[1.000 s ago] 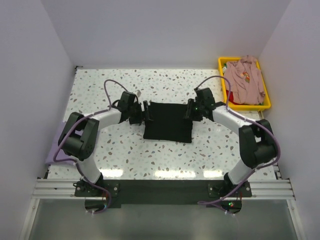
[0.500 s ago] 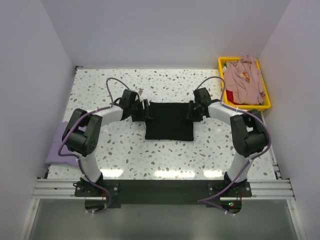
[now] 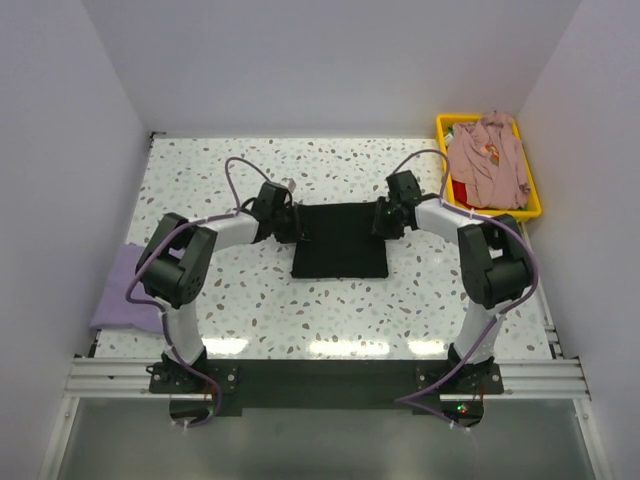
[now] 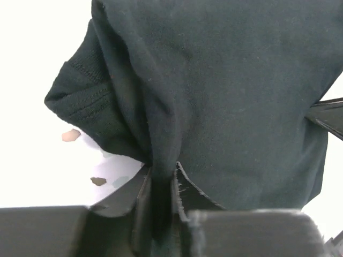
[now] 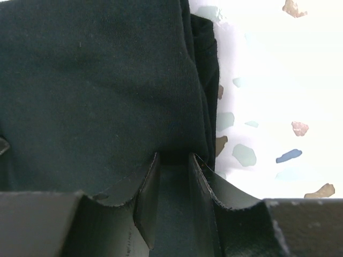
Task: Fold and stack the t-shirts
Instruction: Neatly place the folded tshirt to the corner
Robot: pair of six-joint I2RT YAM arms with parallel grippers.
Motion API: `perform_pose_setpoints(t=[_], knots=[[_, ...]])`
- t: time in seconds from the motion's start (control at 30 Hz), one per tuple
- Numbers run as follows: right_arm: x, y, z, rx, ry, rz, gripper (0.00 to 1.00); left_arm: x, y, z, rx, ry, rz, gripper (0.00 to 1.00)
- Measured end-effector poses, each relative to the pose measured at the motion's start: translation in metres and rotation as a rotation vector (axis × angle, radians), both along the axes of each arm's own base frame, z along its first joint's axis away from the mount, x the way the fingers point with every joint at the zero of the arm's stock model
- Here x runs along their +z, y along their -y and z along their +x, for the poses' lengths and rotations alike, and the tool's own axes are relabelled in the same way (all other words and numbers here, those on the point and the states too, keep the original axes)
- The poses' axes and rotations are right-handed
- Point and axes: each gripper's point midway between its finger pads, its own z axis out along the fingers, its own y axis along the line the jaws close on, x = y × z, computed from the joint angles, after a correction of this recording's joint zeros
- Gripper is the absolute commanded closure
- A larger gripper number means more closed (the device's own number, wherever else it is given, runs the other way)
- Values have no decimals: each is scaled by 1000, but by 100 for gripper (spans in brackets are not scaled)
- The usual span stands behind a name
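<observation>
Speckled terrazzo table [image 3: 250, 300] carries a folded black t-shirt [image 3: 340, 245] at ctr. A lavender t-shirt [image 3: 122, 292] lies at 8 o'clock by the left edge, and a yellow bin [image 3: 532, 211] at 2 o'clock holds a dusty-pink t-shirt [image 3: 488, 160]. L gripper [image 4: 161, 176] is nearly closed, pinching bunched cloth at the black shirt's 9 o'clock edge; R gripper [image 5: 174, 159], gap slightly wider, is part open over cloth at its 3 o'clock edge.

Folded black tee [image 3: 340, 242] lies centred; lavender tee [image 3: 122, 292] flat at left edge; pink tee [image 3: 488, 160] crumpled far right.
</observation>
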Motion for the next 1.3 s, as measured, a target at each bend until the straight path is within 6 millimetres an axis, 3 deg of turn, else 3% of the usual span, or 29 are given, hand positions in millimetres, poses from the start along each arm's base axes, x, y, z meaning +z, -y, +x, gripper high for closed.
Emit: perform_pose_setpoints(t=[0.03, 0.3, 0.43, 0.63, 0.77, 1.13, 1.3], knots=[[0, 0, 1, 1, -1, 1, 68, -1, 1, -1, 4, -4, 5, 100], [7, -1, 1, -4, -3, 3, 56, 7, -7, -9, 138, -65, 41, 100], [32, 0, -1, -4, 23, 10, 56, 19, -31, -11, 276, -109, 75, 100], [87, -2, 3, -1, 146, 55, 56, 41, -88, 10, 524, -140, 129, 100], [111, -5, 0, 11, 195, 84, 56, 51, -137, 19, 675, -160, 140, 100], [116, -23, -16, 74, 182, 100, 56, 90, -280, 0, 1040, -174, 166, 100], [115, -30, -21, 96, 173, 108, 56, 106, -317, -17, 1125, -168, 190, 100]])
